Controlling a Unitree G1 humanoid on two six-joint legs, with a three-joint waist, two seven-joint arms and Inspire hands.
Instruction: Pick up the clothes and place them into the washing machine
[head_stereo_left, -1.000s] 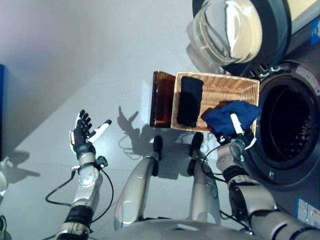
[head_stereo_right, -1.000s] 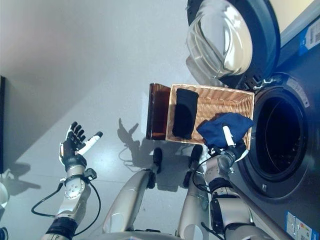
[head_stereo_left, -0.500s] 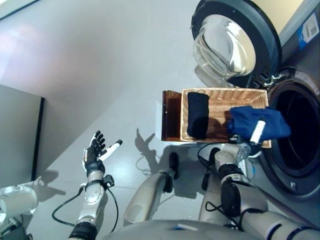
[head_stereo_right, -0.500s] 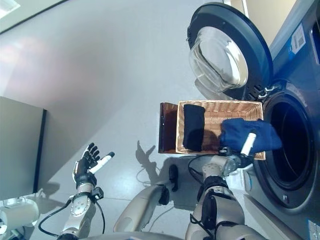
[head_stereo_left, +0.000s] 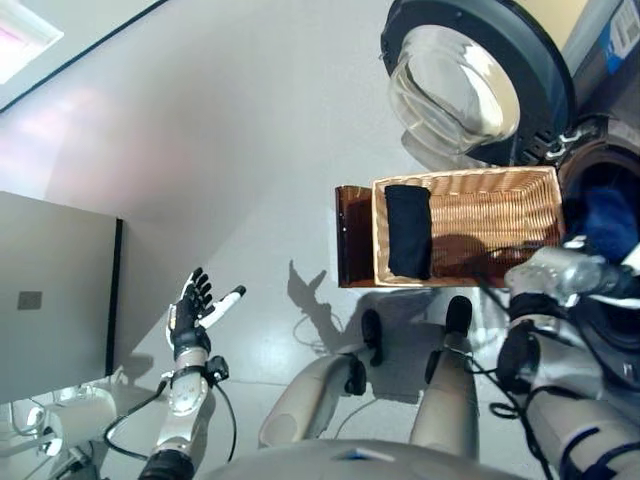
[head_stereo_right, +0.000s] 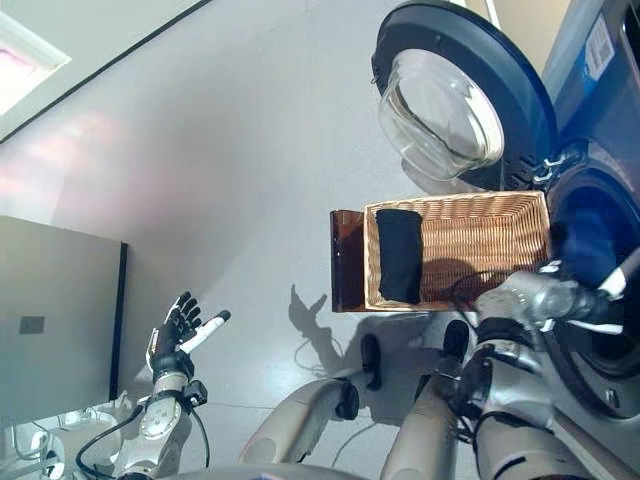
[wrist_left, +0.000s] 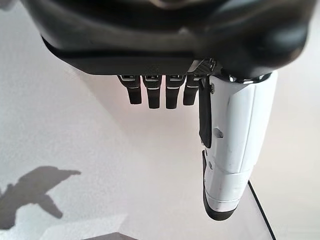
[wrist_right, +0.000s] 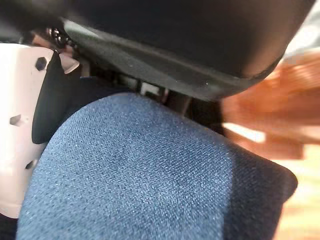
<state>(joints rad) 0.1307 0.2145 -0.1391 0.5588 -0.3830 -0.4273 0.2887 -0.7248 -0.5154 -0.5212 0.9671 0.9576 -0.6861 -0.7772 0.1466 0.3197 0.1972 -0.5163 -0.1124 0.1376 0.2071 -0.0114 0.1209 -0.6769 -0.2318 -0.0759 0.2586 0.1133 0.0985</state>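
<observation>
A blue garment (head_stereo_right: 590, 240) hangs at the mouth of the washing machine drum (head_stereo_left: 610, 180), and my right hand (head_stereo_right: 556, 298) is shut on it. In the right wrist view the blue cloth (wrist_right: 140, 175) fills the space past the hand, with the white thumb (wrist_right: 17, 125) beside it. A black folded garment (head_stereo_left: 408, 230) lies at the left end of the wicker basket (head_stereo_left: 500, 195). My left hand (head_stereo_left: 190, 318) is held out over the floor at the lower left, open and holding nothing, its fingers (wrist_left: 157, 95) straight.
The washer's round glass door (head_stereo_left: 465, 85) stands open above the basket. A brown stand (head_stereo_left: 352, 235) adjoins the basket's left side. A grey panel (head_stereo_left: 50, 290) runs along the far left, with white objects (head_stereo_left: 60, 430) below it.
My right hand has carried the blue garment rightwards from above the basket's right end to the drum opening. The camera has shifted too. The left hand keeps its pose.
</observation>
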